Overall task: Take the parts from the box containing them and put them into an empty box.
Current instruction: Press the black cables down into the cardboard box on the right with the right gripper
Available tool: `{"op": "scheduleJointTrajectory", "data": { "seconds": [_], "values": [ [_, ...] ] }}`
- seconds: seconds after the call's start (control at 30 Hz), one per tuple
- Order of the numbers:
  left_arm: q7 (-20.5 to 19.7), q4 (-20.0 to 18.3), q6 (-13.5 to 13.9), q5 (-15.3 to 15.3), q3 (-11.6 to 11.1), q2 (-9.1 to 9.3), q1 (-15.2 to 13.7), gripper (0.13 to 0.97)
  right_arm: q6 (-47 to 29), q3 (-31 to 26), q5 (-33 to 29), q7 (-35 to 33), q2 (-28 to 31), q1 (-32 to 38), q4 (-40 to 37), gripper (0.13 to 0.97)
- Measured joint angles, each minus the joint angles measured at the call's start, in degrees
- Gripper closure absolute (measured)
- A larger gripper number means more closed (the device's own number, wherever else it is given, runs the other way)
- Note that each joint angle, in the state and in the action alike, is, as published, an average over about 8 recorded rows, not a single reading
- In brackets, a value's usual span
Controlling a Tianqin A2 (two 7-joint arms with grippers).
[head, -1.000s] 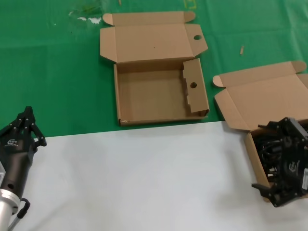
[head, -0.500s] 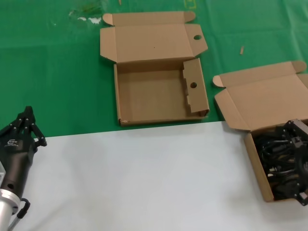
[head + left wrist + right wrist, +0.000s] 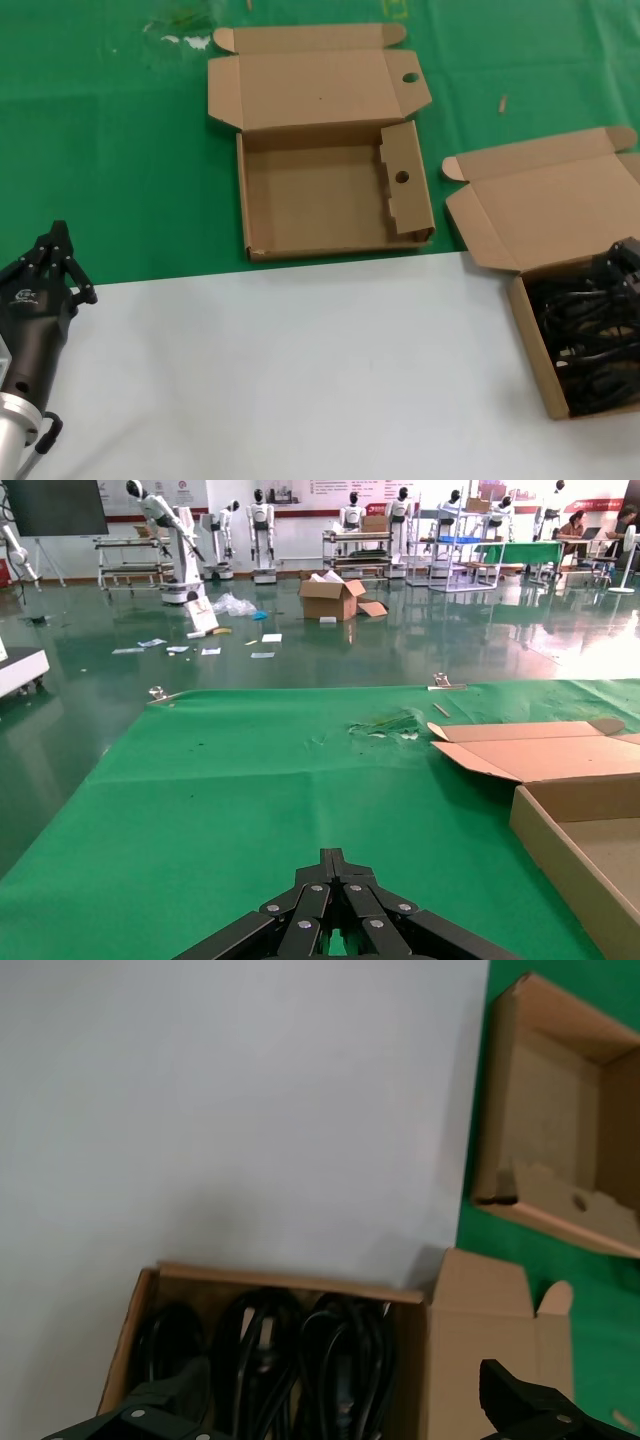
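Beside the empty box (image 3: pixel 335 195), to its right and nearer the robot, sits the plain-lidded box (image 3: pixel 560 230), lid thrown back, with the black cables (image 3: pixel 590 335) coiled inside. Above those cables the right gripper (image 3: pixel 340 1415) hangs with its fingers spread wide, grasping nothing. Well to the left of the empty box, the left gripper (image 3: pixel 55 250) rests over the green cloth, fingers pressed together.

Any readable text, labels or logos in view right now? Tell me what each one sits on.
Left claw: small white logo on its body, too small to read.
Red banners on the hall's far wall: too blurred to read.
Both boxes and the cables: no print visible.
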Motion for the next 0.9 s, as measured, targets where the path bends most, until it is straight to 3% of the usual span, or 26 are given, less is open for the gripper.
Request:
{"op": "scheduleJointTrajectory", "data": {
  "seconds": [0.13,0.43,0.73,0.9],
  "values": [
    [0.00,0.00,0.00,0.00,0.00,0.00,0.00,0.957,-2.81,-0.94,-2.29,-1.06,-2.20,2.65,-2.02,0.154],
    [0.00,0.00,0.00,0.00,0.00,0.00,0.00,0.957,-7.93,-3.55,-7.46,-3.30,-7.69,9.33,-6.68,0.246],
    [0.00,0.00,0.00,0.00,0.00,0.00,0.00,0.957,-10.20,-4.27,-9.90,-4.00,-9.94,11.93,-8.99,0.404],
    [0.00,0.00,0.00,0.00,0.00,0.00,0.00,0.957,-10.96,-4.37,-10.68,-3.87,-10.70,12.74,-9.68,0.539]
  ]
}}
